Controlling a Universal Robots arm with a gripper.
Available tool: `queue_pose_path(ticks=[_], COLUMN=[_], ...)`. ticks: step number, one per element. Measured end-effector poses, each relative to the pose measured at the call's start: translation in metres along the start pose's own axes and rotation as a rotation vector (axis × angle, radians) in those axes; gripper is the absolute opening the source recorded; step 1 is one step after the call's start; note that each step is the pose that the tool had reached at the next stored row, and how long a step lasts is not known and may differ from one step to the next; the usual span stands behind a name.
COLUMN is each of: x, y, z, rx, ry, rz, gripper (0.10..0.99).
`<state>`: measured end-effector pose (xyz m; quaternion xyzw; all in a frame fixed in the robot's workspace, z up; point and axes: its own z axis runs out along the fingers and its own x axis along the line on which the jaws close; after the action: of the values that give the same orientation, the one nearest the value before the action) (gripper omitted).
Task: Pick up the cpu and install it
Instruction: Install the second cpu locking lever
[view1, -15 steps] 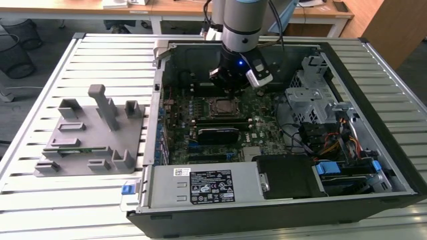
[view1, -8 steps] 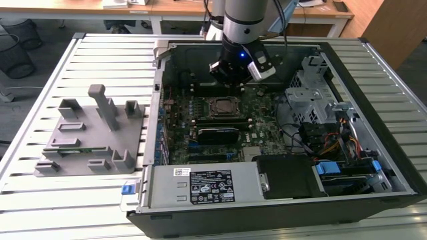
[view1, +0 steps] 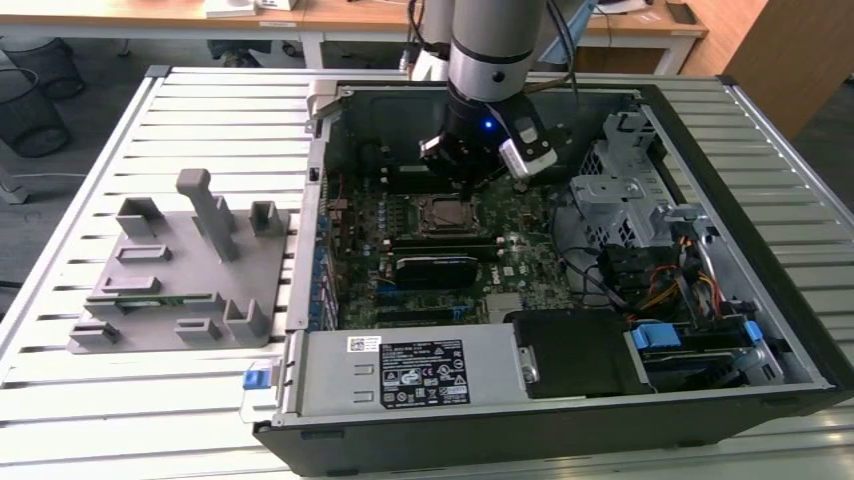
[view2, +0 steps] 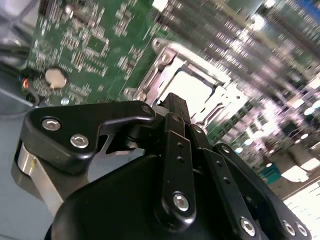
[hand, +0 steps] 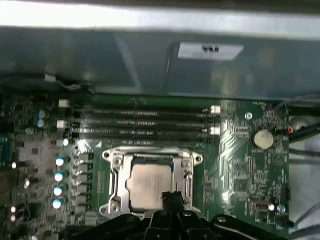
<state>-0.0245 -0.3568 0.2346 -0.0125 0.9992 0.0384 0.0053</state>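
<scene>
The cpu lies flat inside the metal-framed socket on the green motherboard, silvery top up. The second wrist view shows the cpu as a pale square within the frame. My gripper hovers just above the socket's edge, its black fingers drawn together to one tip and holding nothing. In the exterior view my gripper hangs inside the open computer case, right over the socket.
A grey plastic fixture block stands on the slatted table at the exterior view's left. The case holds memory slots, a coin battery, a drive cage, cables and a power supply.
</scene>
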Motion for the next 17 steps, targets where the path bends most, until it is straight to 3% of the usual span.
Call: queue_pose_path(ticks=[2, 3, 5, 6, 11, 17], x=[0.0001, 0.0002, 0.0002, 0.0002, 0.0005, 0.001], y=[-0.006, -0.0078, -0.0095, -0.0104, -0.0181, -0.0393], z=[-0.0004, -0.0005, -0.0006, -0.0007, -0.0013, -0.0026], rx=[-0.003, -0.014, -0.049, -0.061, -0.061, -0.061], ry=[-0.0002, -0.0004, -0.0006, -0.0008, -0.0006, -0.0007], rz=[0.0, 0.0, 0.0, 0.001, 0.001, 0.001], gripper=[0.106, 0.106, 0.106, 0.106, 0.106, 0.106])
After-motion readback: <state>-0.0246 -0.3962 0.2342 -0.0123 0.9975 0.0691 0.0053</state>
